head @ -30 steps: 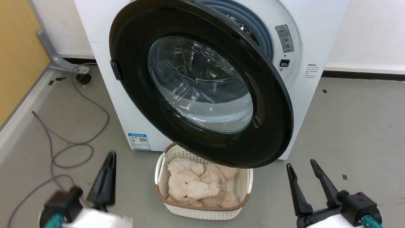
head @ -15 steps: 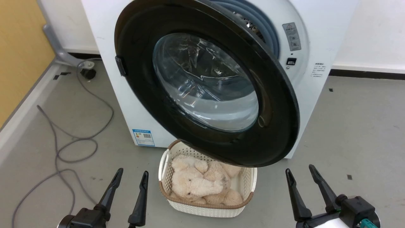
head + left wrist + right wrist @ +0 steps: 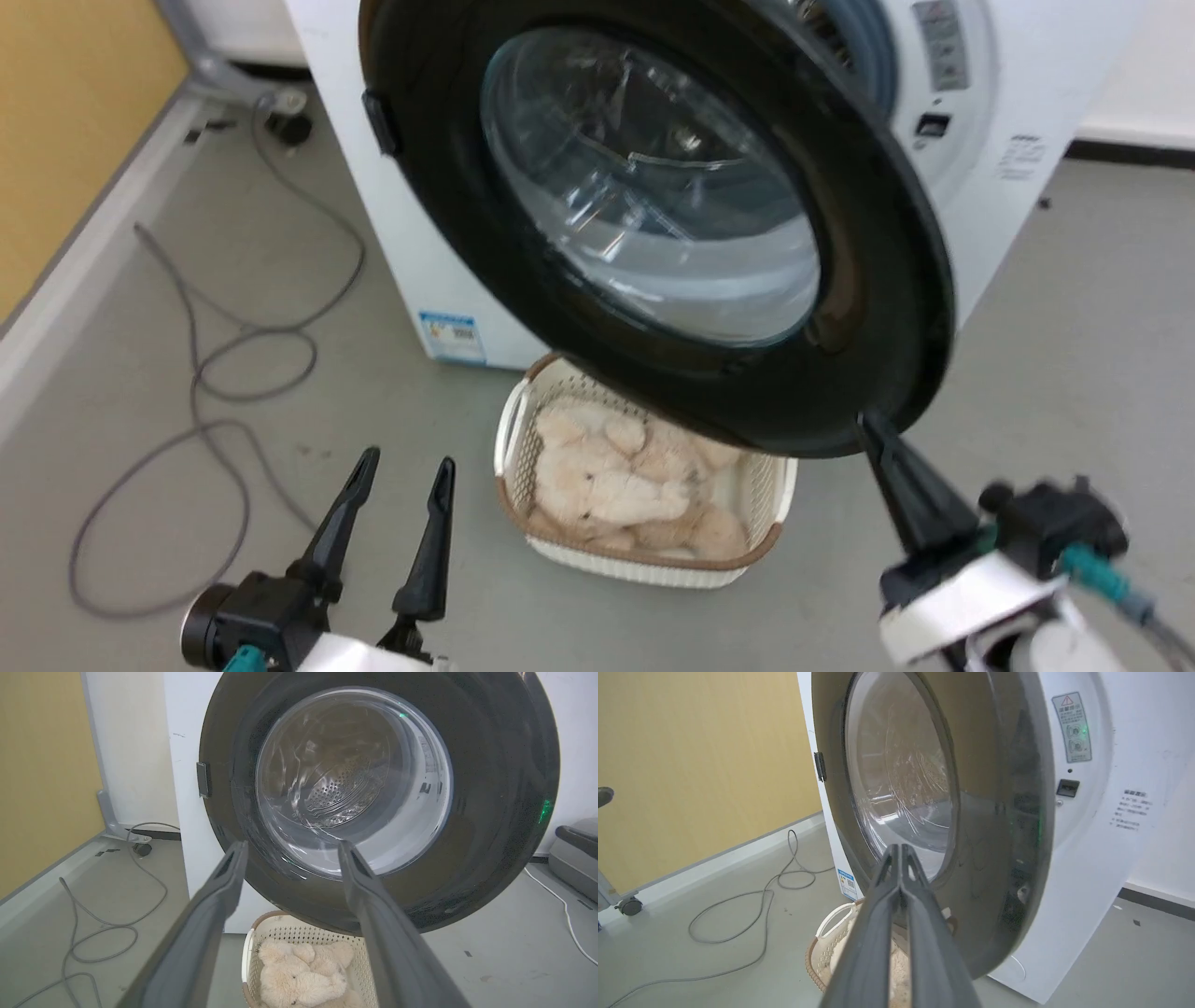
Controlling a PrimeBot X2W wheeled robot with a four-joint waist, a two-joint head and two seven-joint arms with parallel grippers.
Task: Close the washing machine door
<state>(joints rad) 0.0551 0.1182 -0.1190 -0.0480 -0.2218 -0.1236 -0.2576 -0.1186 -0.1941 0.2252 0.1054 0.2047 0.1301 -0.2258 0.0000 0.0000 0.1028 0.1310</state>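
Brought together since a second ago, the right gripper's (image 3: 873,429) fingers are now pressed into one narrow blade and raised to the lower right rim of the door (image 3: 653,187); whether the rim is touched cannot be told. The left gripper (image 3: 409,459), seen shut and blurred a second ago, is held wide and empty at the lower left of the frame, well apart from the door. The whole head view is shifted too, so the camera is judged to have moved, not the machine (image 3: 401,233).

The door is seen swung out across the upper middle of the frame. It appears hinged at its left edge, and its right edge stands clear of the white front. The grey-blue gasket (image 3: 873,47) and the latch slot (image 3: 934,124) are left exposed at the upper right. A basket (image 3: 509,439) with a plush toy (image 3: 607,485) is set on the floor beneath the door's lower edge.

Nothing of the closing is judged done: the door is yet to be pushed round and latched.
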